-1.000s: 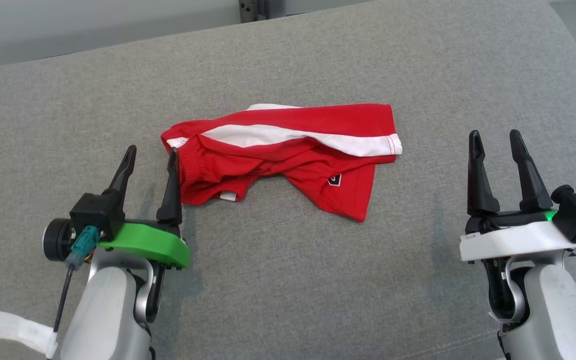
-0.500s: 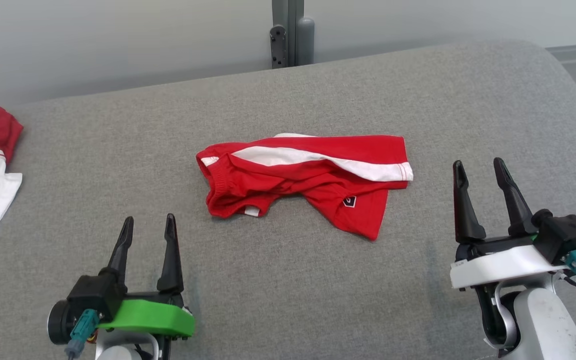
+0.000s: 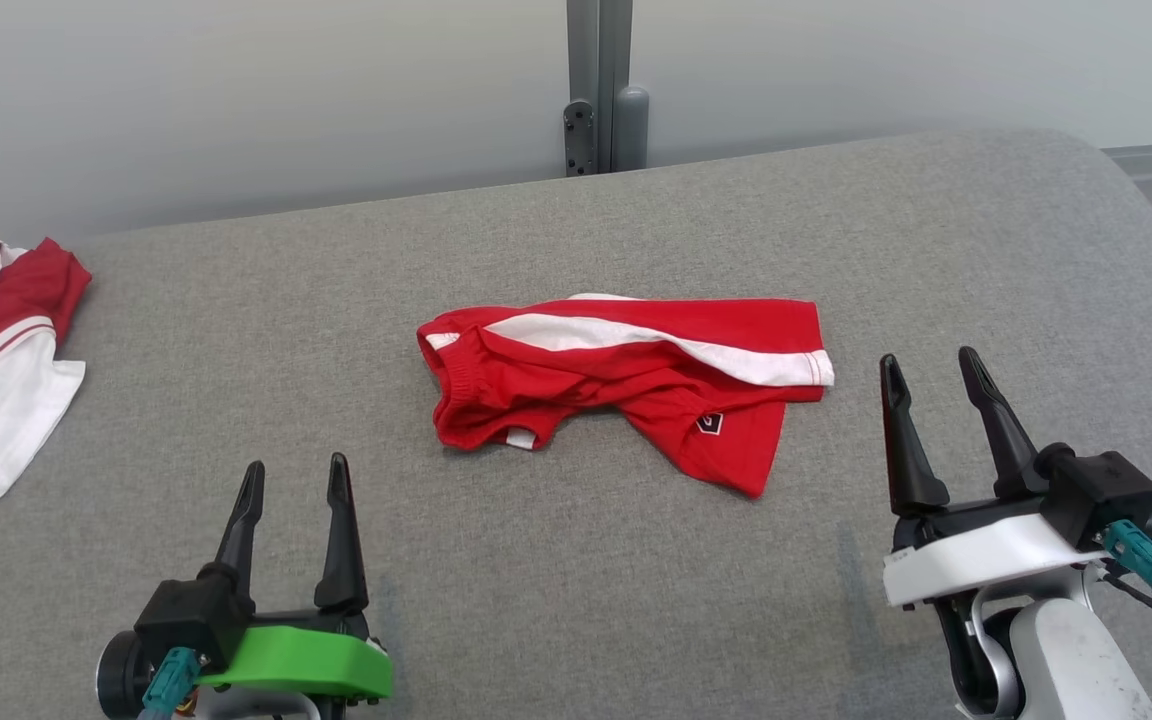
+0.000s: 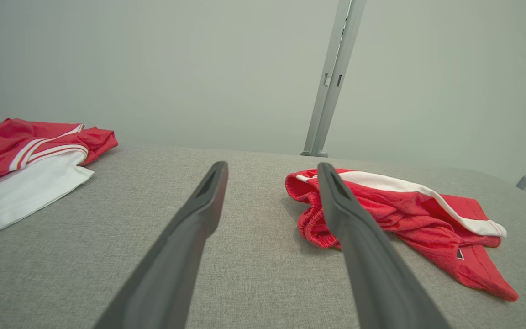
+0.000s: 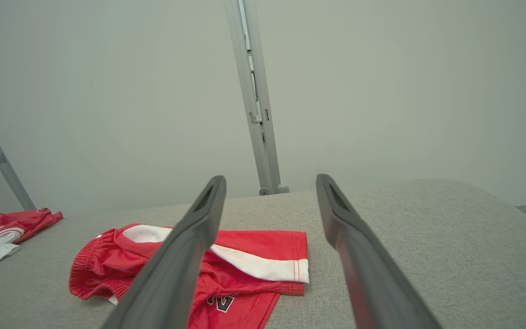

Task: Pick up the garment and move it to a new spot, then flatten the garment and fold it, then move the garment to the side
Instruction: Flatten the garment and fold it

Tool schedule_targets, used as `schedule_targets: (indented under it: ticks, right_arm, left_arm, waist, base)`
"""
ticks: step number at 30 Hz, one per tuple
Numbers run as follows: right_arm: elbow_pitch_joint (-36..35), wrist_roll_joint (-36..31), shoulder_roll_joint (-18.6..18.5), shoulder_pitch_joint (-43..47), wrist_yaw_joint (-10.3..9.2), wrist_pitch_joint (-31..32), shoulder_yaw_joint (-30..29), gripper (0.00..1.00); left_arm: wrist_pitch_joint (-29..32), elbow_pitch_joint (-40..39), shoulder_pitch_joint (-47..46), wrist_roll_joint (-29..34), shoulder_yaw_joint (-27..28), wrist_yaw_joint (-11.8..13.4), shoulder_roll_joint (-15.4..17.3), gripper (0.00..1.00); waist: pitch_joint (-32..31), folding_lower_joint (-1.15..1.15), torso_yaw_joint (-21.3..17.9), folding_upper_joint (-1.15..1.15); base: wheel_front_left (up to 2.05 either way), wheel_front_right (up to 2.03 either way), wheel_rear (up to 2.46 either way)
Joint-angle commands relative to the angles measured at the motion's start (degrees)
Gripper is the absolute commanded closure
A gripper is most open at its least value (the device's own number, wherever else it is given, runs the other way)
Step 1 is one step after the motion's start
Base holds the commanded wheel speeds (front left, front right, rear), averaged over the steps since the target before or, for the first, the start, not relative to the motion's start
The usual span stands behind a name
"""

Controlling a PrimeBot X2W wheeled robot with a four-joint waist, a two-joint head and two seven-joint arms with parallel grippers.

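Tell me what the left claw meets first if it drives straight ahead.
Either bare grey cushion or the wall behind it: the left claw points between the red shorts, off to its right, and the red-and-white garment to its left. It is about level, but its exact tilt is unclear, so I can't say whether it would meet the cushion first or reach the wall.

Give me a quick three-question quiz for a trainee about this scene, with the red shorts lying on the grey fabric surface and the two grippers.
1. Fill in: the left gripper and the right gripper both have their jaws ____.
2. True or false: the crumpled red shorts with a white stripe lie on the grey fabric surface, touched by neither gripper.
3. Multiple choice: the second red-and-white garment lies A) toward the robot's left, B) toward the robot's right, C) under the shorts.
Key: 1 open; 2 true; 3 A.
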Motion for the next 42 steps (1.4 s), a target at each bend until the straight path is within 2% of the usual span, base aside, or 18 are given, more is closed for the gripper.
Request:
schedule_targets:
  ticks: [1, 15, 19, 25, 30, 33, 36, 39, 42]
  right_arm:
    - [0.2, -0.4, -0.1, 0.6, 0.0, -0.2, 0.0, 0.0]
    - [1.9, -0.4, -0.1, -0.2, 0.0, -0.2, -0.4, 0.0]
    - [1.9, -0.1, -0.1, -0.6, 0.0, -0.2, -0.5, 0.0]
    - [2.1, -0.1, -0.1, -1.6, 0.0, -0.2, -0.3, 0.0]
    - [2.3, 0.0, -0.1, -2.5, 0.0, -0.2, 0.1, 0.0]
    - [2.1, 0.1, -0.1, -3.4, 0.0, -0.2, 0.3, 0.0]
    - [2.0, 0.2, -0.1, -4.0, 0.0, -0.2, 0.4, 0.0]
    - [1.9, 0.4, -0.1, -5.0, 0.0, -0.2, 0.6, 0.0]
    - [1.7, 0.4, -0.1, -5.4, 0.0, -0.2, 0.7, 0.0]
  left_arm:
    - [0.0, -0.2, 0.8, -0.5, -0.1, 0.4, 0.0, 0.0]
    - [0.0, -0.6, 0.0, -0.3, -0.4, 0.9, 0.0, 0.0]
    - [0.1, 1.7, -2.2, 0.8, -1.8, -0.4, 0.0, 0.0]
    - [6.1, 7.0, -12.1, -0.9, -4.5, -3.7, 0.4, 0.0]
    - [16.1, 13.5, -21.7, -6.5, -5.3, -4.3, 0.2, 0.0]
    - [21.5, 17.9, -26.6, -11.4, -5.3, -3.1, 0.1, 0.0]
    - [25.8, 22.8, -30.9, -16.0, -5.6, -0.5, 0.0, 0.0]
    - [27.2, 27.3, -35.0, -18.4, -5.6, 1.7, 0.1, 0.0]
    - [27.7, 30.8, -37.9, -20.5, -6.4, 2.9, 0.0, 0.0]
  waist:
    - [0.0, 0.0, -0.1, 0.0]
    - [0.6, 0.0, 0.1, 0.0]
    - [1.4, 0.0, 0.3, 0.0]
    - [3.3, 0.0, 0.5, 0.0]
    - [5.3, 0.0, 0.4, 0.0]
    - [6.6, 0.0, 0.0, 0.0]
    - [7.9, 0.0, -0.6, 0.0]
    - [9.5, 0.0, -1.3, 0.0]
    - [10.7, 0.0, -2.0, 0.0]
  base:
    - [0.0, 0.0, 0.0]
    - [0.0, 0.0, 0.0]
    - [0.0, 0.0, 0.0]
    - [0.0, 0.0, 0.0]
    - [0.0, 0.0, 0.0]
    - [0.0, 0.0, 0.0]
    - [0.0, 0.0, 0.0]
    - [0.0, 0.0, 0.0]
    - [0.0, 0.0, 0.0]
